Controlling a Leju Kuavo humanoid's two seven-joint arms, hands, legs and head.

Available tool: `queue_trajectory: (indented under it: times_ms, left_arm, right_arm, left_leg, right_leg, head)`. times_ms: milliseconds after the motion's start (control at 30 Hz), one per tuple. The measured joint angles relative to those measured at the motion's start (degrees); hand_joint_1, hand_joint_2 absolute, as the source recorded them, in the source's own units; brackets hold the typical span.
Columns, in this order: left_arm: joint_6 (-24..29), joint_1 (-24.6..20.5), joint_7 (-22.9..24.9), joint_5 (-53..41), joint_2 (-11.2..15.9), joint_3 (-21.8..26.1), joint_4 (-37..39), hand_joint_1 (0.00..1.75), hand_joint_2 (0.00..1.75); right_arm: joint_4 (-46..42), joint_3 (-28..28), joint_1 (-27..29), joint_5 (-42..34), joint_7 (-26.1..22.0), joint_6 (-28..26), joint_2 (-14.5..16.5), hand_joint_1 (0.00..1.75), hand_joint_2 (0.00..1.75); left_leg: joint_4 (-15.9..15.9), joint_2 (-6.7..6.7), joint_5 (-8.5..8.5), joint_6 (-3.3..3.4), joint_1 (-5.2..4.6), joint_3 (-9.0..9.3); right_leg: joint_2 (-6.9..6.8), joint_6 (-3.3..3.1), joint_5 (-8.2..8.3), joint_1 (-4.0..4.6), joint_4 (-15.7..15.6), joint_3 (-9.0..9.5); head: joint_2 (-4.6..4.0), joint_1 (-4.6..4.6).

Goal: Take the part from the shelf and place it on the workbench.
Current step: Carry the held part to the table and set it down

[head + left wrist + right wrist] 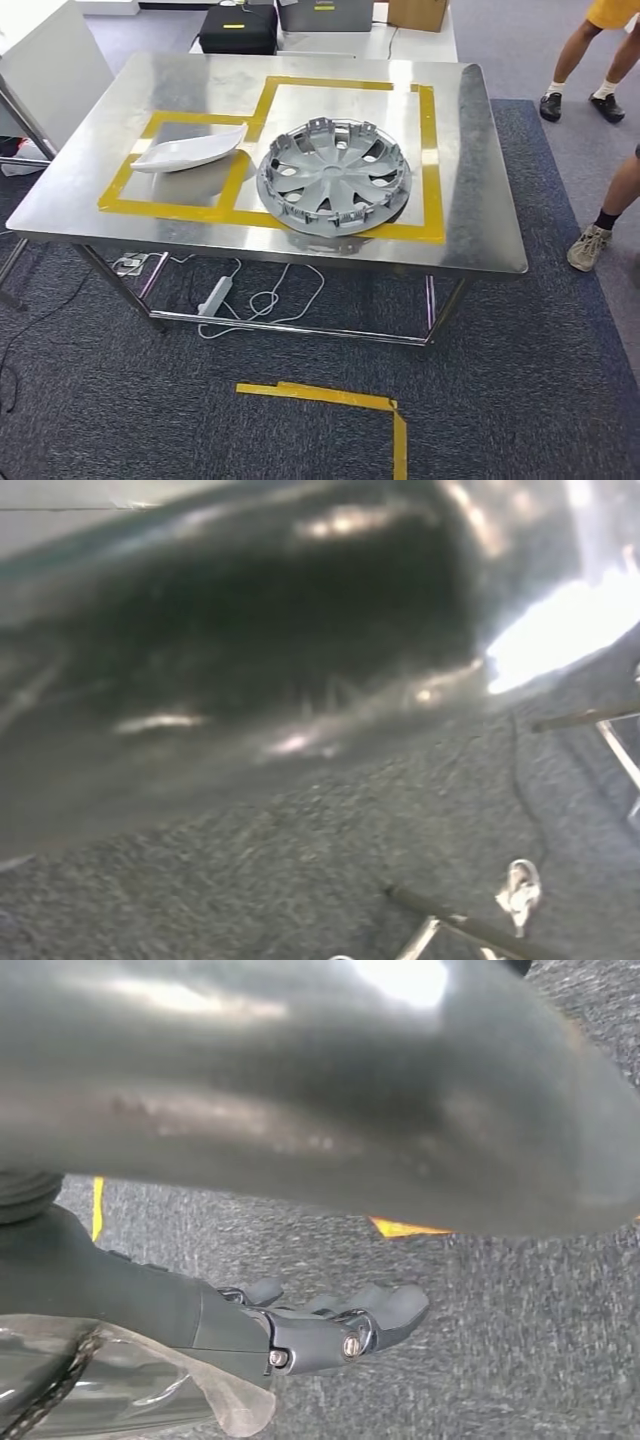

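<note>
On the brushed steel workbench [468, 180] ahead of me and below my head, two parts lie inside boxes of yellow tape [428, 160]; the round grey plastic wheel cover [333, 176], its ribbed inner face and rim clips turned up, rests flat in the larger box on my right, its near edge over the front strip of tape; the white curved plastic trim piece [188, 150], long and pointed at both ends, lies in the smaller box on my left, its tip reaching over the tape strip between the boxes, close to the wheel cover but apart from it. Under the bench a white power strip [215, 295] and loose white cables [266, 300] lie on the dark grey carpet [528, 400]; nearer to me a yellow tape corner [355, 400] marks the floor. Beyond the bench stand a black case [238, 30] and a brown cardboard box [416, 13]; off to the right are a person's legs in dark shoes [577, 105] and another person's foot in a tan shoe [589, 247].

My right hand [332, 1325] hangs above the carpet, seen at my right wrist; its dark fingers [392, 1308] lie stretched out nearly straight, close together, with nothing in them. At my left wrist the picture is a dark blur over carpet, and I cannot tell how my left hand's fingers stand.
</note>
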Motion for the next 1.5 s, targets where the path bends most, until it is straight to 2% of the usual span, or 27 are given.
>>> queue_trajectory:
  times_ms: [67,133,167,233,300,333,367,433,467,533,600,667,700,800,833,867,933,1000,1067,1100,1167,1200,1300,1333,1367,1433,1500]
  left_arm:
    - [-0.2,-0.2,0.1,-0.6,0.3,0.0,1.2,0.0,0.0]
    - [-0.3,-0.3,0.1,-0.9,0.5,0.0,2.4,0.0,0.0]
    - [-0.3,-0.3,0.1,-1.0,0.6,0.0,2.8,0.0,0.0]
    - [-0.3,-0.4,0.1,-1.1,0.6,0.0,3.6,0.0,0.0]
    - [-0.3,-0.5,0.5,-1.4,0.6,0.0,4.4,0.0,0.0]
    - [-0.4,-0.5,0.7,-1.7,0.7,0.0,4.9,0.0,0.0]
    - [-0.6,-0.5,0.9,-2.1,0.7,0.0,5.6,0.0,0.0]
    - [-1.1,-0.5,1.1,-3.1,0.9,0.0,7.6,0.0,0.0]
    - [-1.5,-0.5,1.1,-3.6,1.0,0.0,8.8,0.0,0.0]
    - [-2.3,-0.5,0.9,-4.8,1.1,0.0,10.9,0.0,0.0]
    - [-2.9,-0.5,0.7,-6.0,1.3,0.0,12.9,0.0,0.0]
    - [-3.3,-0.5,0.7,-7.0,1.7,0.0,14.9,0.0,0.0]
    - [-3.5,-0.4,0.8,-7.4,1.8,0.0,15.8,0.0,0.0]
    - [-3.9,-0.1,1.3,-8.6,2.3,0.0,17.9,0.0,0.0]
    - [-4.2,-0.1,1.6,-9.1,2.3,0.0,18.5,0.0,0.0]
    - [-4.4,-0.1,1.9,-9.4,2.4,0.0,19.0,0.0,0.0]
    - [-4.7,-0.1,2.2,-10.0,2.4,0.0,19.8,0.0,0.0]
    - [-4.8,-0.1,2.4,-10.2,2.5,0.0,20.1,0.0,0.0]
    - [-4.8,-0.1,2.5,-10.4,2.6,0.0,20.4,0.0,0.0]
    - [-4.8,-0.1,2.6,-10.7,2.7,0.0,20.5,0.0,0.0]
    - [-5.0,0.0,3.1,-11.6,2.8,0.0,20.9,0.0,0.0]
    - [-5.2,0.1,3.5,-12.1,2.8,0.0,21.1,0.0,0.0]
    - [-6.0,0.2,4.8,-13.5,2.9,0.0,21.7,0.0,0.0]
    - [-6.2,0.3,5.0,-13.7,2.9,0.0,21.9,0.0,0.0]
    - [-6.4,0.4,5.2,-13.9,2.9,0.1,22.1,0.0,0.0]
    - [-6.5,0.5,5.3,-14.1,2.9,0.1,22.4,0.0,0.0]
    - [-6.8,0.5,5.7,-14.5,2.9,0.1,22.6,0.0,0.0]
  right_arm:
    - [-0.6,0.7,0.3,-0.5,0.2,0.0,0.1,0.0,0.0]
    - [-1.0,1.2,0.5,-0.7,0.4,-0.1,0.1,0.0,0.0]
    - [-1.1,1.3,0.7,-0.8,0.4,-0.1,0.1,0.0,0.0]
    - [-1.4,1.5,0.9,-0.9,0.5,-0.1,0.1,0.0,0.0]
    - [-1.5,1.6,1.0,-1.3,0.5,-0.2,0.1,0.0,0.0]
    - [-1.6,1.6,1.0,-1.7,0.5,-0.3,0.1,0.0,0.0]
    - [-1.7,1.6,1.1,-2.2,0.5,-0.3,0.1,0.0,0.0]
    - [-2.0,1.8,1.2,-3.0,0.5,-0.4,0.1,0.0,0.0]
    - [-2.2,1.9,1.3,-3.4,0.6,-0.4,0.1,0.0,0.0]
    - [-2.7,2.2,1.3,-4.1,0.9,-0.5,0.1,0.0,0.0]
    - [-3.1,2.6,1.5,-4.8,1.5,-0.6,0.1,0.0,0.0]
    - [-3.3,3.2,2.0,-5.5,2.0,-0.8,0.2,0.0,0.0]
    - [-3.4,3.5,2.2,-5.7,2.2,-0.9,0.2,0.0,0.0]
    - [-3.8,4.1,2.7,-5.9,2.4,-1.1,0.3,0.0,0.0]
    - [-3.9,4.3,2.8,-5.9,2.4,-1.2,0.3,0.0,0.0]
    - [-3.9,4.4,2.8,-5.9,2.4,-1.2,0.3,0.0,0.0]
    - [-3.9,4.5,2.8,-5.9,2.4,-1.3,0.3,0.0,0.0]
    - [-3.9,4.7,2.8,-5.9,2.5,-1.4,0.3,0.0,0.0]
    - [-4.0,4.7,2.8,-5.9,2.4,-1.4,0.3,0.0,0.0]
    - [-4.0,4.7,2.8,-5.9,2.4,-1.4,0.3,0.0,0.0]
    - [-4.1,4.8,3.0,-5.9,2.4,-1.4,0.3,0.0,0.0]
    - [-4.1,4.8,3.1,-5.9,2.5,-1.4,0.3,0.0,0.0]
    - [-4.1,4.8,3.1,-5.9,2.5,-1.4,0.3,0.0,0.0]
    - [-4.1,4.9,3.1,-5.9,2.5,-1.4,0.3,0.0,0.0]
    - [-4.1,4.9,3.1,-5.9,2.5,-1.4,0.3,0.0,0.0]
    - [-4.1,5.0,3.1,-5.8,2.5,-1.4,0.3,0.0,0.0]
    - [-4.1,5.1,3.0,-5.7,2.5,-1.4,0.3,0.0,0.0]
  left_leg:
    - [-4.8,-0.24,-0.43,0.55,-0.3,2.49]
    - [-5.7,-0.17,-0.26,0.95,-0.29,2.06]
    - [-5.9,-0.06,0.14,1.31,-0.18,1.51]
    - [-6.2,0.18,1.36,2.12,0.06,0.03]
    - [-6.1,0.3,2.66,2.42,-0.1,-1.6]
    - [-6.0,0.36,3.34,2.43,-0.2,-2.48]
    - [-5.9,0.44,4.01,2.43,-0.3,-3.39]
    - [-5.5,0.56,5.18,2.3,-0.45,-5.23]
    - [-5.2,0.59,5.7,2.18,-0.51,-6.0]
    - [-4.6,0.61,6.7,1.77,-0.72,-7.19]
    - [-4.4,0.63,7.87,1.25,-0.81,-7.78]
    - [-4.2,0.46,8.16,0.66,-0.73,-8.13]
    - [-3.4,0.31,6.74,0.31,-0.66,-8.43]
    - [5.4,0.06,-2.16,-0.66,-0.25,-9.93]
    - [8.9,0.06,-4.0,-0.87,-0.1,-10.17]
    - [11.2,0.05,-4.32,-1.01,0.03,-9.91]
    - [10.2,0.05,-1.67,-1.08,0.25,-7.16]
    - [2.8,-0.03,0.58,-0.92,0.33,-1.76]
    - [-4.1,-0.21,0.19,-0.4,0.15,2.21]
    - [-5.6,-0.27,-0.26,-0.13,-0.01,2.76]
    - [-6.2,-0.16,0.22,0.65,-0.07,2.01]
    - [-6.3,-0.04,0.67,1.13,-0.02,1.47]
    - [-6.3,0.28,2.26,2.23,-0.03,-0.45]
    - [-6.2,0.36,2.82,2.32,-0.13,-1.22]
    - [-6.1,0.42,3.37,2.34,-0.23,-2.06]
    - [-5.7,0.51,4.42,2.27,-0.4,-3.83]
    - [-5.1,0.5,5.24,2.01,-0.56,-5.22]
  right_leg:
    - [0.01,0.53,0.87,0.09,0.4,-0.91]
    - [0.04,1.17,1.51,0.07,0.5,-1.61]
    - [0.1,1.48,0.83,0.06,1.0,-2.19]
    - [0.24,1.97,-3.37,0.03,4.7,-3.85]
    - [0.29,2.26,-8.71,-0.04,11.7,-5.7]
    - [0.29,2.35,-9.9,-0.04,14.7,-6.11]
    - [0.28,2.37,-9.69,-0.04,16.3,-5.83]
    - [0.28,2.21,-6.34,-0.03,13.9,-2.55]
    - [0.27,2.0,-4.85,-0.01,10.2,0.43]
    - [0.28,1.55,-4.59,0.09,1.6,6.36]
    - [0.31,1.08,-5.5,0.25,-2.7,8.56]
    - [0.15,0.4,-4.8,0.07,-2.9,7.65]
    - [0.03,-0.05,-4.23,-0.05,-2.9,7.13]
    - [-0.19,-0.83,-2.33,-0.14,-2.8,5.06]
    - [-0.22,-0.83,-1.72,-0.12,-2.7,4.22]
    - [-0.25,-0.77,-1.14,-0.11,-2.4,3.39]
    - [-0.28,-0.58,-0.12,-0.14,-1.6,1.59]
    - [-0.23,-0.2,0.66,-0.13,-0.6,-0.12]
    - [-0.23,0.41,1.51,-0.05,0.0,-1.4]
    - [-0.25,0.75,2.0,-0.05,0.1,-1.87]
    - [-0.16,1.48,2.42,-0.16,0.3,-2.53]
    - [-0.05,1.82,1.43,-0.21,1.0,-3.09]
    - [0.18,2.39,-6.12,-0.34,9.4,-5.9]
    - [0.19,2.44,-8.15,-0.36,13.2,-6.7]
    - [0.2,2.45,-8.89,-0.35,15.8,-6.95]
    - [0.19,2.24,-6.69,-0.34,15.4,-4.56]
    - [0.2,1.75,-3.89,-0.23,7.6,1.33]
  head:
    - [0.0,0.0]
    - [0.0,-0.01]
    - [0.0,0.03]
    - [0.0,0.28]
    - [0.0,0.45]
    - [0.01,0.44]
    - [0.01,0.43]
    - [0.01,0.42]
    - [0.01,0.42]
    - [0.0,0.43]
    - [0.0,0.45]
    - [0.0,0.51]
    - [-0.01,0.44]
    - [0.0,0.19]
    - [0.0,0.16]
    - [-0.01,0.18]
    - [0.0,0.16]
    - [0.01,0.14]
    - [0.01,0.2]
    - [0.0,0.22]
    - [-0.01,0.22]
    - [-0.01,0.28]
    - [0.01,0.61]
    - [0.01,0.68]
    - [0.0,0.69]
    - [0.0,0.69]
    - [0.0,0.68]
